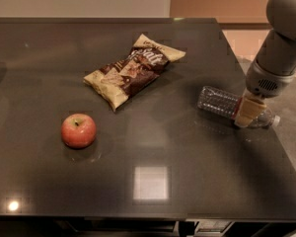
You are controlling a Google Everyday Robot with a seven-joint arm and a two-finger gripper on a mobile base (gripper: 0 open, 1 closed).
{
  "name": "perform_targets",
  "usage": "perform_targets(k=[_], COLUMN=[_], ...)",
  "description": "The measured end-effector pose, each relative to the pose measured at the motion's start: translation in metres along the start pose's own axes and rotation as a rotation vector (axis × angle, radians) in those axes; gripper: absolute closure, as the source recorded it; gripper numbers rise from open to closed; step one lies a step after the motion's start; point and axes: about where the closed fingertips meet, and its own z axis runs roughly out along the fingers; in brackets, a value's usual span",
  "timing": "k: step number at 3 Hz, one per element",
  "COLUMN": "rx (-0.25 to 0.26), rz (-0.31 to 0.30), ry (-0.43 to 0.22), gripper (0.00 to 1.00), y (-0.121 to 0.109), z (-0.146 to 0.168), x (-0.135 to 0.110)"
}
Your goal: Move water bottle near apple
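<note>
The water bottle [216, 101] lies on its side at the right of the dark table [153, 181], with its white cap pointing right over the table's edge. My gripper [247, 113] is down on the bottle at its label end, covering the label band. The red apple [78, 130] stands upright at the front left, far from the bottle. The arm comes in from the upper right.
A tan-and-brown chip bag [132, 69] lies between the apple and the bottle, toward the back. The table's right edge [286, 157] runs under the bottle's neck. A bright light reflection [150, 183] sits on the front of the table.
</note>
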Motion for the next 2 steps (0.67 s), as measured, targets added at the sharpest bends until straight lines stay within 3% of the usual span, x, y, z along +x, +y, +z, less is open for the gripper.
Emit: perform_targets(k=[1,2], rx=[-0.009,-0.023], rz=[-0.010,-0.072], ry=[-0.008,-0.008], gripper=[0.65,0.88], y=[0.004,0.014], z=[-0.003,-0.012], x=[-0.007,-0.030])
